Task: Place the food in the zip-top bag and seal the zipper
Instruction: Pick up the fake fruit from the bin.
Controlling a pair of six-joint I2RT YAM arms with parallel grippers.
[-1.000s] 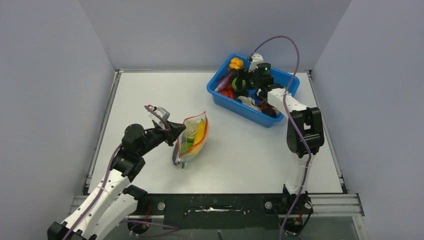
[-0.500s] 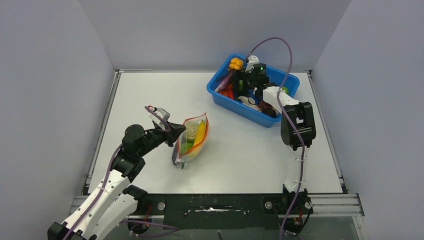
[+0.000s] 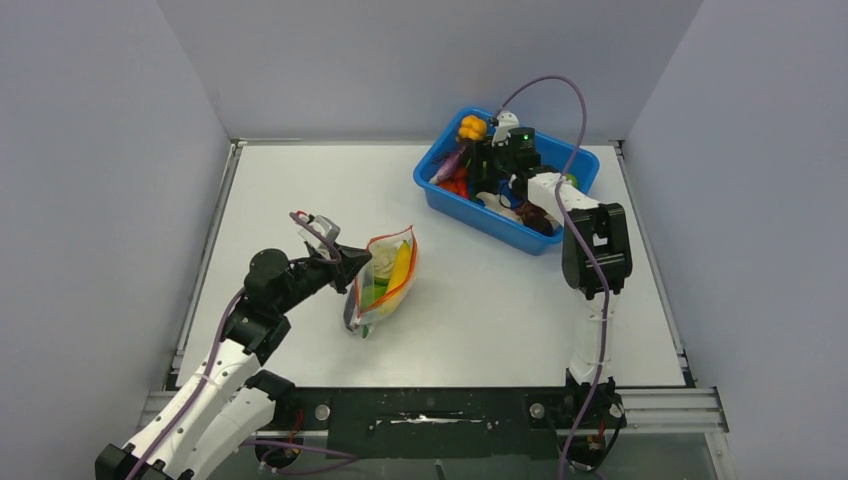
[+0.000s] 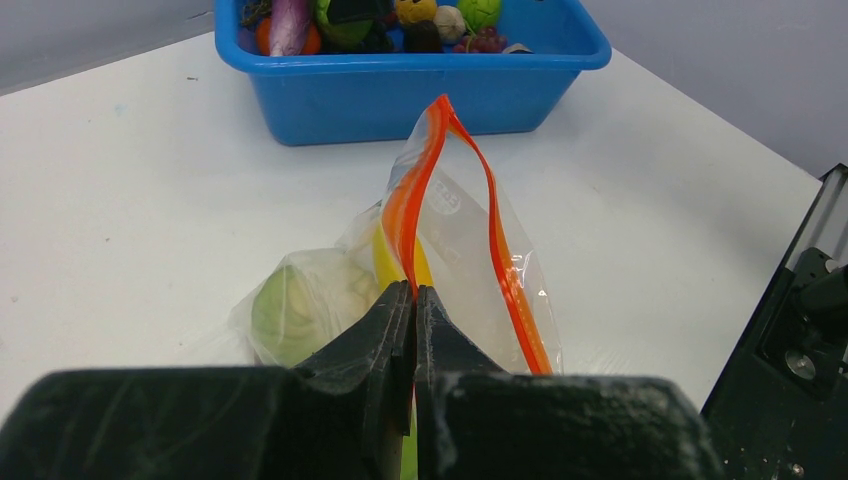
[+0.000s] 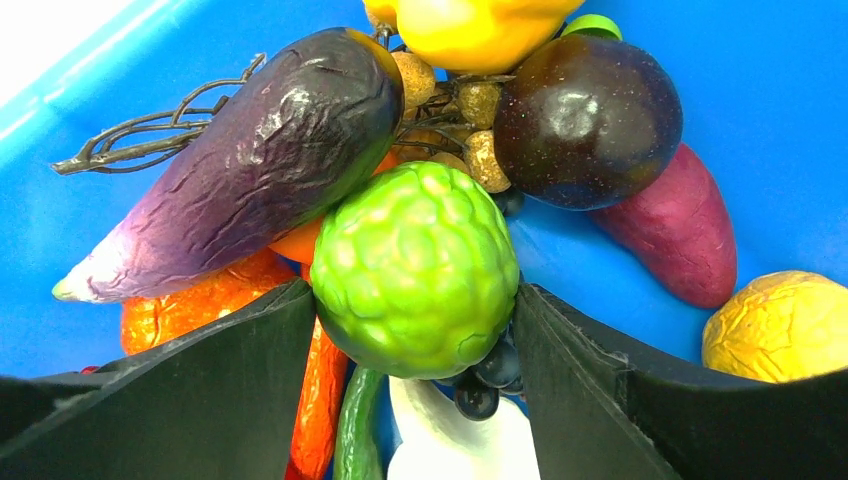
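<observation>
Your left gripper (image 4: 413,300) had its jaws pressed together, pinching the near edge of the clear crinkly plastic zip-top bag (image 4: 470,230) right at its red-orange zipper strip (image 4: 410,190). The strip's two halves stood apart, so the mouth gaped upward. Inside the bag lay a yellow toy banana (image 4: 385,262) and, at its lower left, a pale green round toy fruit (image 4: 285,310). The bag rested on the white table (image 4: 130,180), left of centre in the overhead view.

Your right gripper (image 5: 415,300) was closing its partly open jaws around a bumpy green round toy fruit (image 5: 415,265). That fruit sat on the pile in the blue plastic bin (image 5: 760,80), touching a dark purple toy eggplant (image 5: 260,150) at its upper left. A dark round toy plum (image 5: 585,120) lay at its upper right. The bin stood at the overhead view's upper right, well apart from the bag.
</observation>
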